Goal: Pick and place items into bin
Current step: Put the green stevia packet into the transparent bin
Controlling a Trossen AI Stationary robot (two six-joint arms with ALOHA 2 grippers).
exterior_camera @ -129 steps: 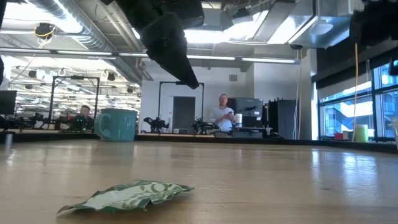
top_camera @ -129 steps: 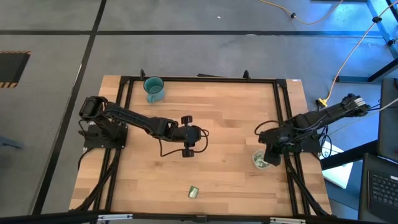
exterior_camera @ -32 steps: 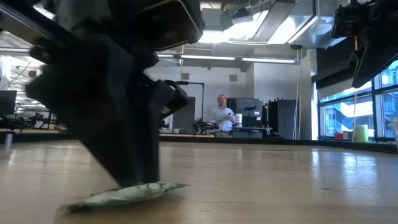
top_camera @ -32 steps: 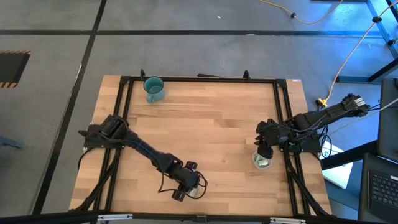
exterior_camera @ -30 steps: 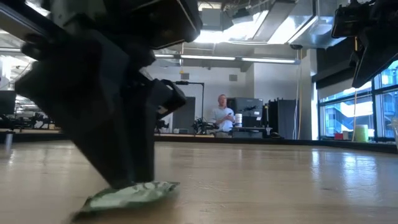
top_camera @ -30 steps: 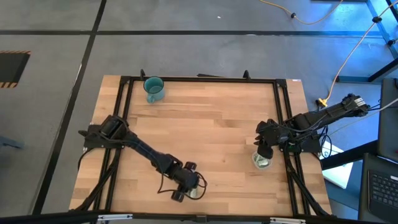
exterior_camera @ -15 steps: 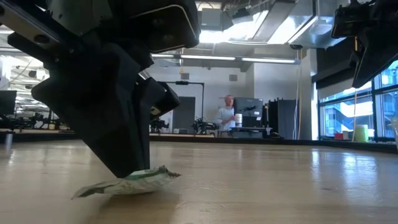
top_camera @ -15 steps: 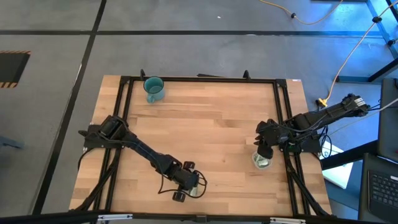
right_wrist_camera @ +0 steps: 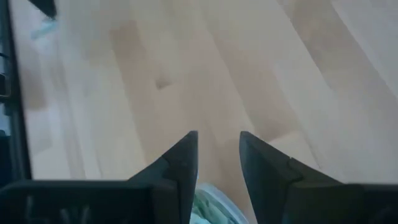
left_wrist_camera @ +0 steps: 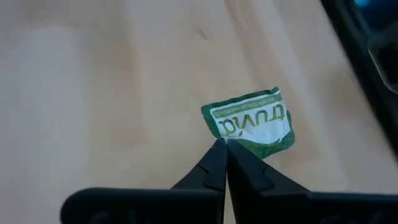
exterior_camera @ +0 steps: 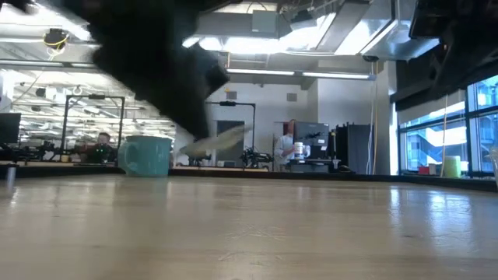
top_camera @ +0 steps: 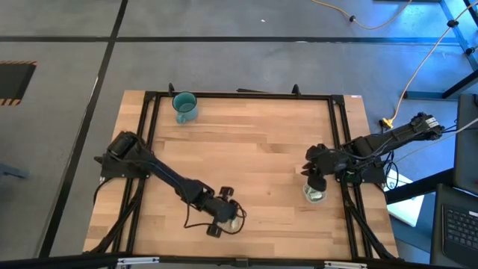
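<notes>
**Near the front edge: packet lifted**

Off the table now, the green packet [left_wrist_camera: 252,121] hangs pinched by one corner in the left gripper [left_wrist_camera: 225,144], whose jaws have just snapped closed on it. Transport comes next: the bin [top_camera: 314,193] waits well apart, under the right gripper [right_wrist_camera: 216,144], jaws parted, holding nothing.

light: I see bright ceiling strips [exterior_camera: 311,75], blue window cast at right | blur: left arm [exterior_camera: 156,70] smeared in low view | wrist views soft, tabletop [left_wrist_camera: 93,93] evenly lit
</notes>
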